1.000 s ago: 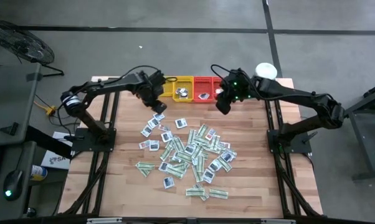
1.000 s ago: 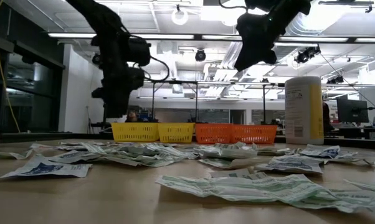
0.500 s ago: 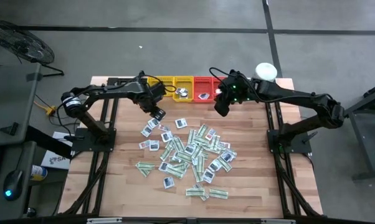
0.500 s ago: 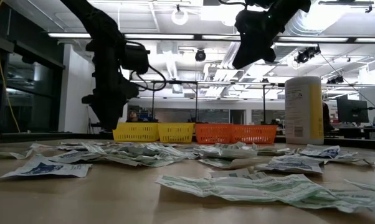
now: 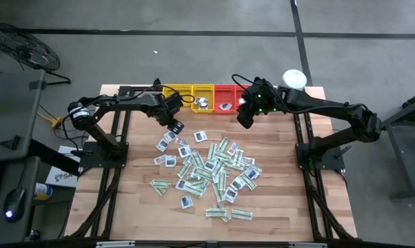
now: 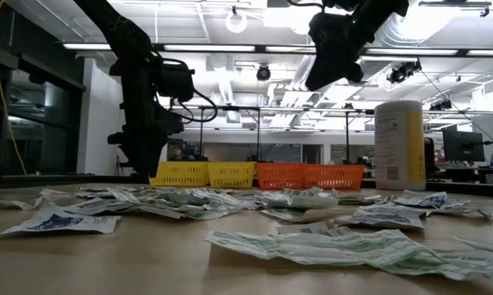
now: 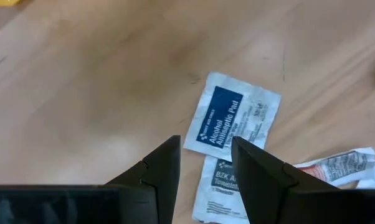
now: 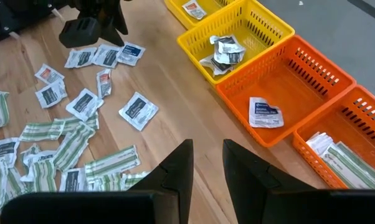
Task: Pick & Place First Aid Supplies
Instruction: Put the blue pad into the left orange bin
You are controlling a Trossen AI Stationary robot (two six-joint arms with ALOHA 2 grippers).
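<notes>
A robot's left gripper [image 5: 174, 126] hovers low over the far-left edge of a scattered heap of first aid supplies [image 5: 207, 169], its fingers [image 7: 163, 163] parted narrowly and empty, with an alcohol pad packet [image 7: 232, 118] lying flat on the wooden table [image 5: 125, 207] just ahead of the tips. A second packet [image 7: 225, 186] is partly covered by that pad and by one finger. The right gripper [image 5: 244, 118] hangs higher, at about one o'clock from the heap, its fingers [image 8: 178, 168] also slightly apart and holding nothing.

Along the table's far edge sits a row of trays: a yellow tray [image 8: 250, 31] holding crumpled packets, an orange tray [image 8: 299, 81] holding one square packet, and a further orange tray [image 8: 362, 143], cut off in the right wrist view, holding long strips. A white canister [image 6: 399, 146] stands at the row's right end. Bare wood lies open at nine and three o'clock of the heap.
</notes>
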